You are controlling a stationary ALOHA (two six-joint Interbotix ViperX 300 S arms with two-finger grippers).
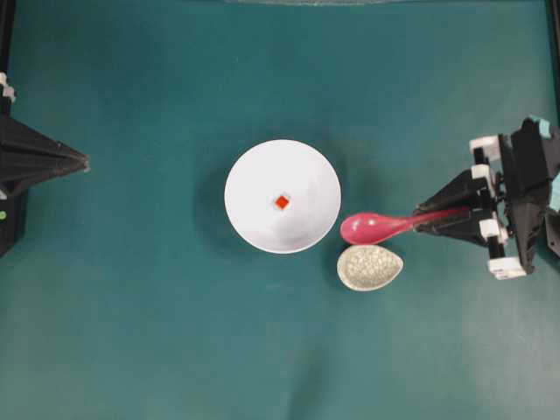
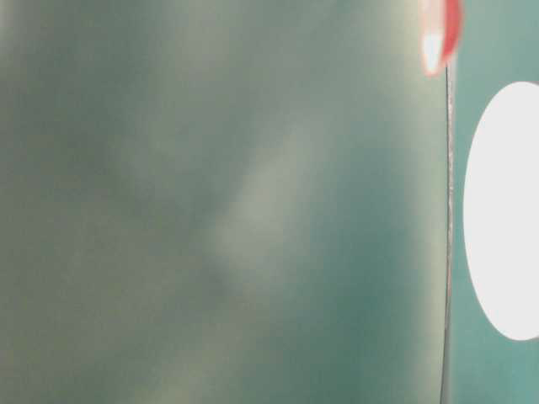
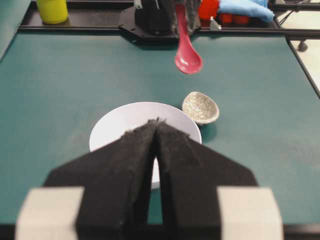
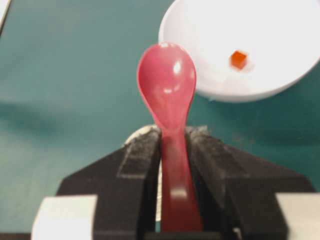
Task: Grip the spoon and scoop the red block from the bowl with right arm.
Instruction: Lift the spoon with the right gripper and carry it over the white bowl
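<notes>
The white bowl (image 1: 282, 196) sits mid-table with the tiny red block (image 1: 282, 202) inside it. The block also shows in the right wrist view (image 4: 238, 59). The right gripper (image 1: 422, 220) is shut on the pink-red spoon's handle (image 4: 175, 170). The spoon (image 1: 372, 227) is lifted, with its oval bowl just right of the white bowl's rim and above the speckled rest. From the left wrist view the spoon (image 3: 187, 52) hangs in the air beyond the bowl (image 3: 125, 120). The left gripper (image 1: 83, 161) is shut and empty, far left of the bowl.
A speckled oval spoon rest (image 1: 369, 267) lies just right of and below the bowl; it also shows in the left wrist view (image 3: 200, 107). The table-level view is blurred, showing only the bowl (image 2: 505, 210) and a bit of the spoon (image 2: 440, 34).
</notes>
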